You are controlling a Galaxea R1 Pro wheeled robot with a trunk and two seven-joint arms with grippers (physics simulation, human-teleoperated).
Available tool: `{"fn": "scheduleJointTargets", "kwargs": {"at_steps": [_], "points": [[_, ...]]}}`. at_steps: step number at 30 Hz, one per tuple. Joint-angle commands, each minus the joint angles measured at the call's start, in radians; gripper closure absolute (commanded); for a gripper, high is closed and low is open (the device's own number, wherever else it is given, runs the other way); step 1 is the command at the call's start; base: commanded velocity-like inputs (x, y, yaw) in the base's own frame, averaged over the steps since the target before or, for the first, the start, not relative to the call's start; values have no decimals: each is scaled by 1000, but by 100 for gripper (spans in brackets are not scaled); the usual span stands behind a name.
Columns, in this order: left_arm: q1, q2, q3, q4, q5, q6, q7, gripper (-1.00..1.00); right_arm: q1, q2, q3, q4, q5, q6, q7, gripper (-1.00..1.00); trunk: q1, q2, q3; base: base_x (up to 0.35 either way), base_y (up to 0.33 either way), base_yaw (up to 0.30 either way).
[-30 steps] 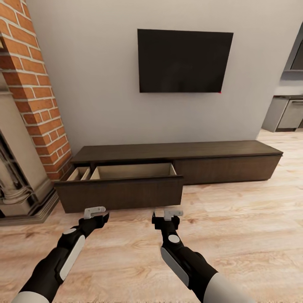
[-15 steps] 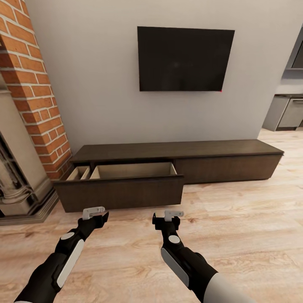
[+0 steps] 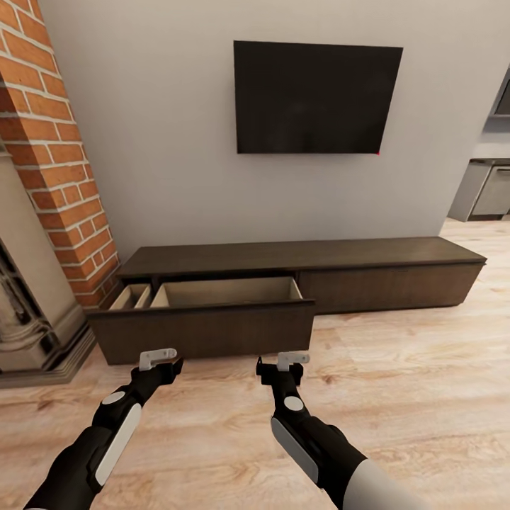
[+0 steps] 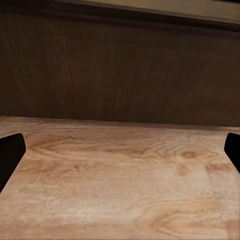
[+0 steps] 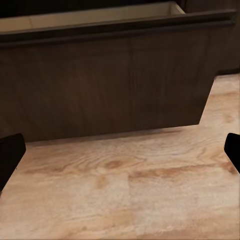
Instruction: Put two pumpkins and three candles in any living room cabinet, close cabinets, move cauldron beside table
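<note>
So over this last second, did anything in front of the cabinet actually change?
Only the camera: the whole head view slid a little, so the robot shifted slightly. The cabinet keeps its left drawer pulled out. The left gripper and right gripper stay open and empty, low over the floor.

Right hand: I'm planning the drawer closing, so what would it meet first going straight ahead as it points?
Probably the pulled-out drawer front of the cabinet; the right hand is open, with bare floor between.

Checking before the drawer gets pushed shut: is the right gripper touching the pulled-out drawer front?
Apart. In the head view, a strip of floor separates the right gripper from the drawer front.
</note>
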Motion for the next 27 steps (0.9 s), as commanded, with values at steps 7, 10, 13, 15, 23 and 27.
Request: {"fn": "scheduleJointTargets", "kwargs": {"at_steps": [7, 10, 13, 15, 23, 27], "points": [[0, 1, -4, 0, 10, 8, 10, -100, -1, -1, 5, -1, -8, -11, -5, -100, 0, 0, -1, 171, 63, 0], [0, 1, -4, 0, 10, 8, 10, -100, -1, -1, 6, -2, -7, -12, -5, -100, 0, 0, -1, 105, 15, 0], [0, 1, -4, 0, 8, 10, 10, -100, -1, -1, 6, -2, -7, -13, -5, -100, 0, 0, -1, 245, 44, 0], [0, 1, -4, 0, 8, 11, 10, -100, -1, -1, 6, -1, -6, -13, -5, -100, 0, 0, -1, 212, 23, 0], [0, 0, -5, 1, 8, 11, 10, -100, -1, -1, 6, -1, -8, -12, -5, -100, 0, 0, -1, 141, 5, 0], [0, 1, -4, 1, 10, 11, 9, -100, -1, -1, 6, -1, -10, -11, -1, -100, 0, 0, -1, 46, 0, 0]]}}
